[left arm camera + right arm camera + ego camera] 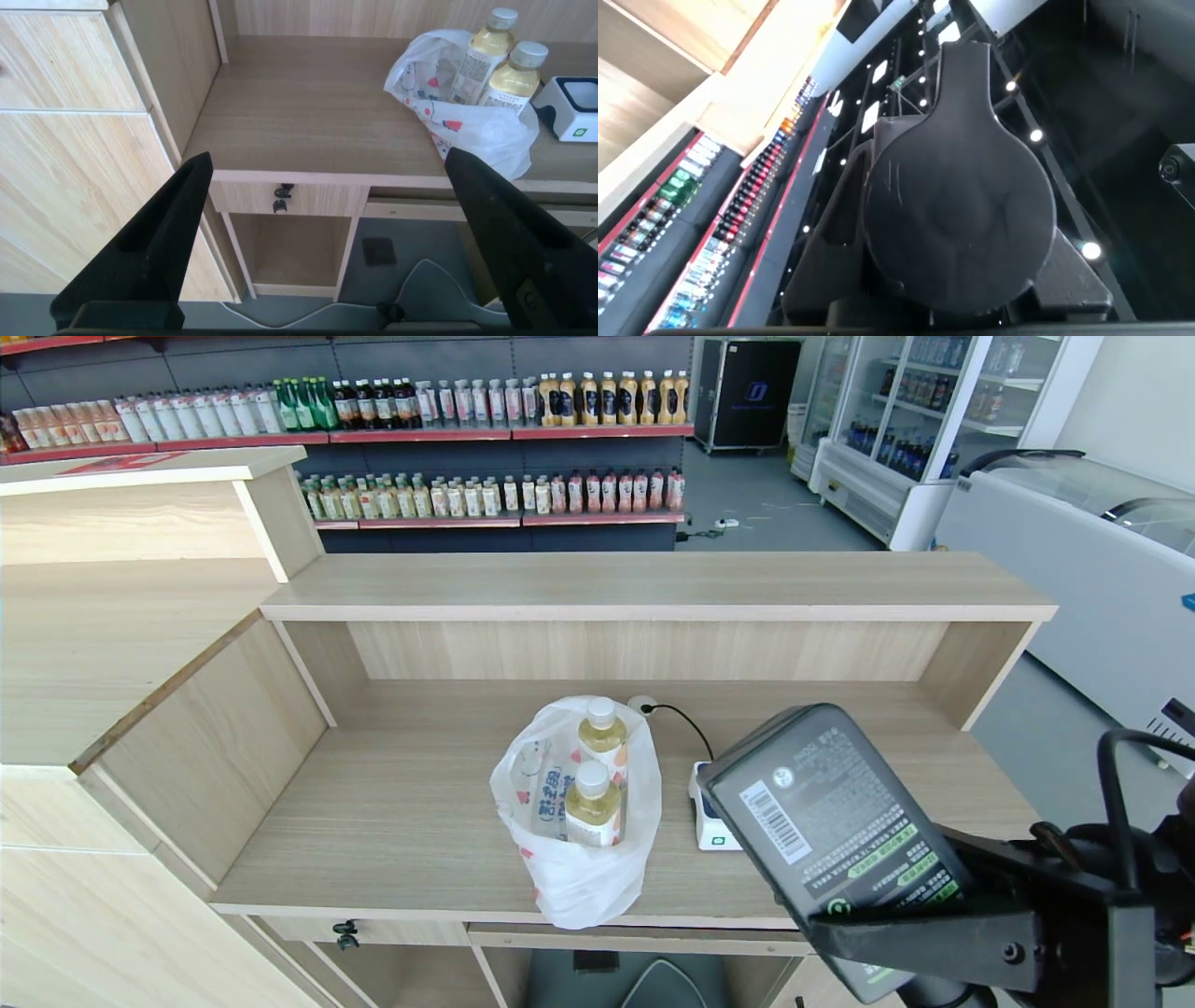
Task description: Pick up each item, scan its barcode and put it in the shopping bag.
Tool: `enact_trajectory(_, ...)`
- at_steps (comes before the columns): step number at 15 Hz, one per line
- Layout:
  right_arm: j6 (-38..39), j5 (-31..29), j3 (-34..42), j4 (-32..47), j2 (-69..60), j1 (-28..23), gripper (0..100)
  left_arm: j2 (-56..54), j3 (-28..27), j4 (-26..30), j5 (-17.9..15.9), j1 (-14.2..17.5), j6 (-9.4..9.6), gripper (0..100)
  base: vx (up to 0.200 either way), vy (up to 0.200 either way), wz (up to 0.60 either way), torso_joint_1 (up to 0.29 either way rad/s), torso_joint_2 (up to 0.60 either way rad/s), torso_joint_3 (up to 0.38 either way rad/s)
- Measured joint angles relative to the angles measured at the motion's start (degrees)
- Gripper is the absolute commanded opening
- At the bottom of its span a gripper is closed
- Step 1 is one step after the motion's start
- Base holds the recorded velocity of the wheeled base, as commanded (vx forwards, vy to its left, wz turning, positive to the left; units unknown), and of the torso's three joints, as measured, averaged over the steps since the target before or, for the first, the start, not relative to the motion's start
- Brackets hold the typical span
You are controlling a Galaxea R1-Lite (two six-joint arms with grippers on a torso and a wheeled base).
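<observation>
Two bottles (597,775) already stood upright in the bag (579,882), which sat open near the front edge of the desk (392,821). The right hand (896,943) pinched the lower end of a flat black pack (831,821) and held it above the desk's front corner, at the bag's 4 o'clock in the head view. The pack's long axis ran from 5 o'clock up to 11 o'clock. Its barcode (775,821) sat near the upper end and faced up, away from the desk. The scanner (711,817) rested on the desk just beside the bag at its 3 o'clock, partly hidden under the pack's upper edge, so it lay at about 10 o'clock from the right hand. By my reading the label would need turning down toward the scanner before the pack went on to the bag at 9 o'clock. The left hand (327,159) hung spread and empty off the desk's front edge, well apart from the bag, so the right arm was nearer.
</observation>
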Motion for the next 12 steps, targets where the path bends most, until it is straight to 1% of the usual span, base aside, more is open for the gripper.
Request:
enact_trajectory(2, 0.0, 0.11, 0.0, 0.12, 0.02, 0.0, 0, 0.0, 0.0, 0.0, 0.0, 0.0, 0.02, 100, 0.0, 0.0, 0.0, 0.0, 0.0, 0.0)
enact_trajectory(6, -2.5, 1.06, 0.0, 4.99, -0.79, -0.06, 0, 0.0, 0.0, 0.0, 0.0, 0.0, 0.02, 100, 0.0, 0.0, 0.0, 0.0, 0.0, 0.0)
enact_trajectory(12, -2.6, 1.15, -0.11, 5.25, -1.32, -0.11, 0, 0.0, 0.0, 0.0, 0.0, 0.0, 0.02, 100, 0.0, 0.0, 0.0, 0.0, 0.0, 0.0)
